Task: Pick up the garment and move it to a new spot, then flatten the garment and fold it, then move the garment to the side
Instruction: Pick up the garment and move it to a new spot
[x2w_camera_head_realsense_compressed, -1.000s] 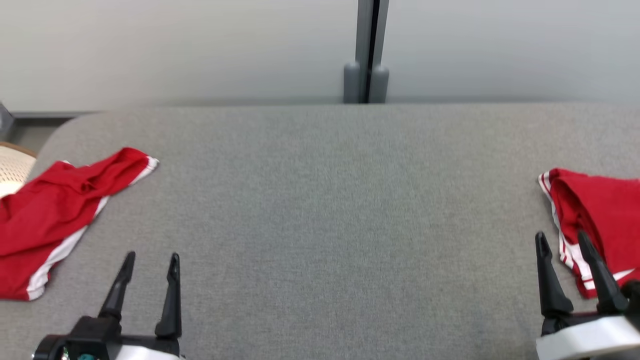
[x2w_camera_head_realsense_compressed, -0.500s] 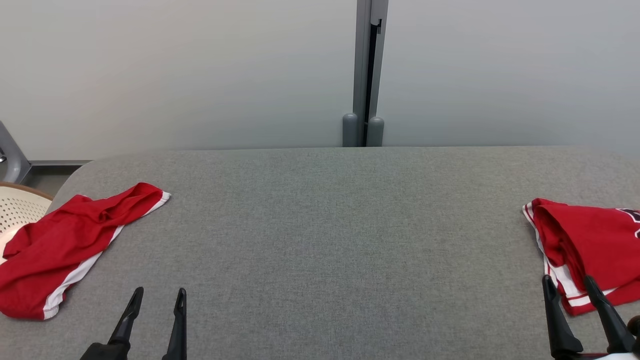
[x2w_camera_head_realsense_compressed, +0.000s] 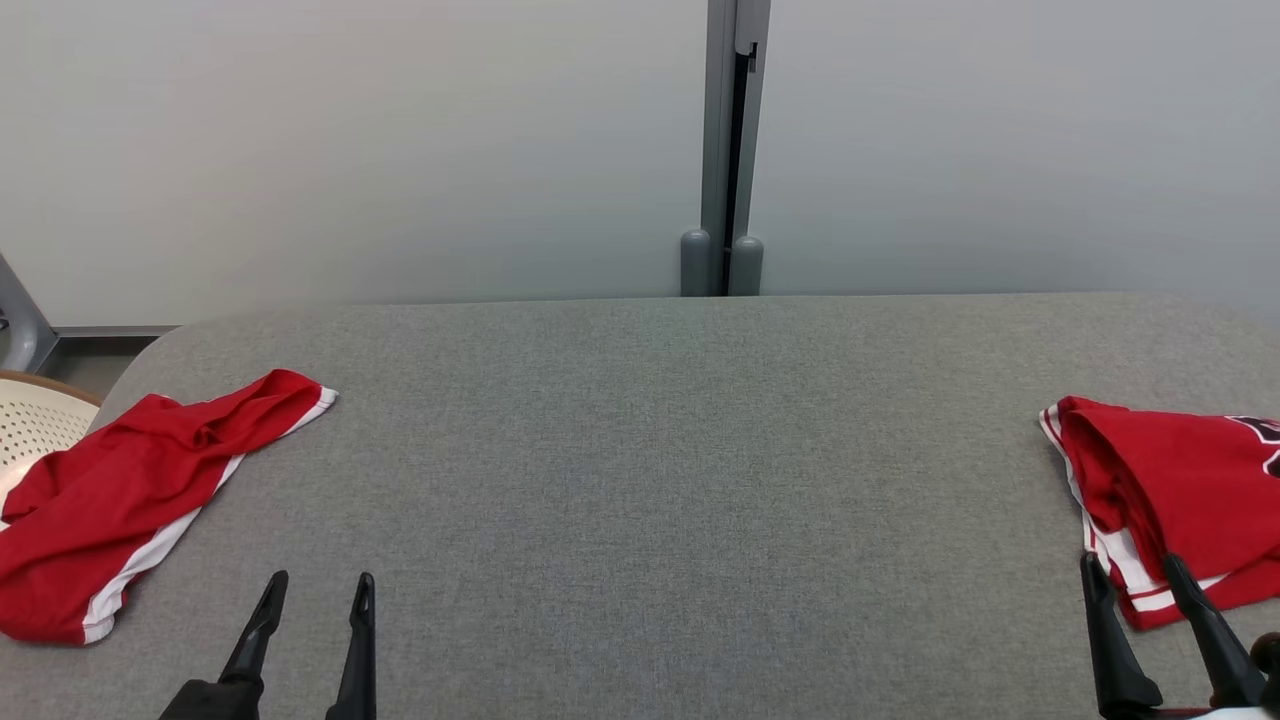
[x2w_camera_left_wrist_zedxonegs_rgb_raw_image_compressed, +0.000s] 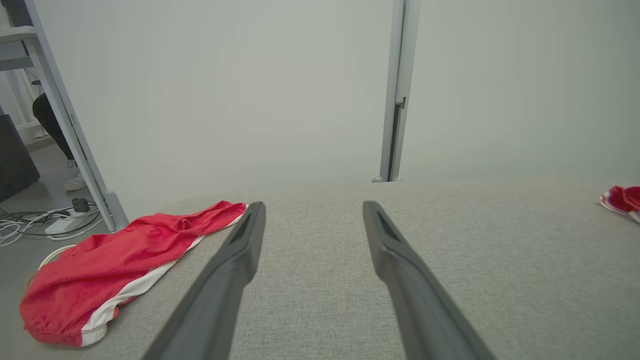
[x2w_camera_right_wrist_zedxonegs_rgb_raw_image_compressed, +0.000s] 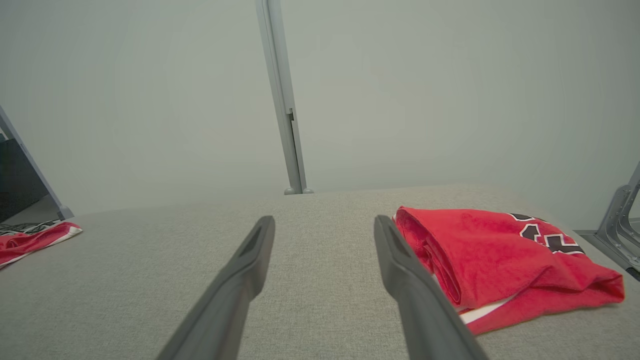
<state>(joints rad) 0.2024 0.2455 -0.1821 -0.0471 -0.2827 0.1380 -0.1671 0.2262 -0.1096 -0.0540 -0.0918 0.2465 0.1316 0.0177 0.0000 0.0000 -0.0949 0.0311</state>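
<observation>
A crumpled red garment (x2w_camera_head_realsense_compressed: 130, 490) with white side stripes lies at the left edge of the grey padded table (x2w_camera_head_realsense_compressed: 660, 470); the left wrist view has it (x2w_camera_left_wrist_zedxonegs_rgb_raw_image_compressed: 120, 260) left of my fingers. A second red garment (x2w_camera_head_realsense_compressed: 1180, 490), folded and printed in black and white, lies at the right edge; the right wrist view has it (x2w_camera_right_wrist_zedxonegs_rgb_raw_image_compressed: 495, 260) right beside my right fingers. My left gripper (x2w_camera_head_realsense_compressed: 320, 582) (x2w_camera_left_wrist_zedxonegs_rgb_raw_image_compressed: 314, 206) stands open over bare table, right of the crumpled garment. My right gripper (x2w_camera_head_realsense_compressed: 1130, 562) (x2w_camera_right_wrist_zedxonegs_rgb_raw_image_compressed: 325, 220) is open too, at the folded garment's near left corner, holding nothing.
A pale wall with a grey vertical post (x2w_camera_head_realsense_compressed: 722, 150) rises behind the table. A perforated cream basket (x2w_camera_head_realsense_compressed: 30, 425) stands off the table's left edge. Cables (x2w_camera_left_wrist_zedxonegs_rgb_raw_image_compressed: 35, 225) lie on the floor at the left, and a metal frame (x2w_camera_right_wrist_zedxonegs_rgb_raw_image_compressed: 620, 220) stands at the right.
The head camera has tilted up, so the whole picture slid down and more wall shows. Both grippers stay open and the garments lie as before.
</observation>
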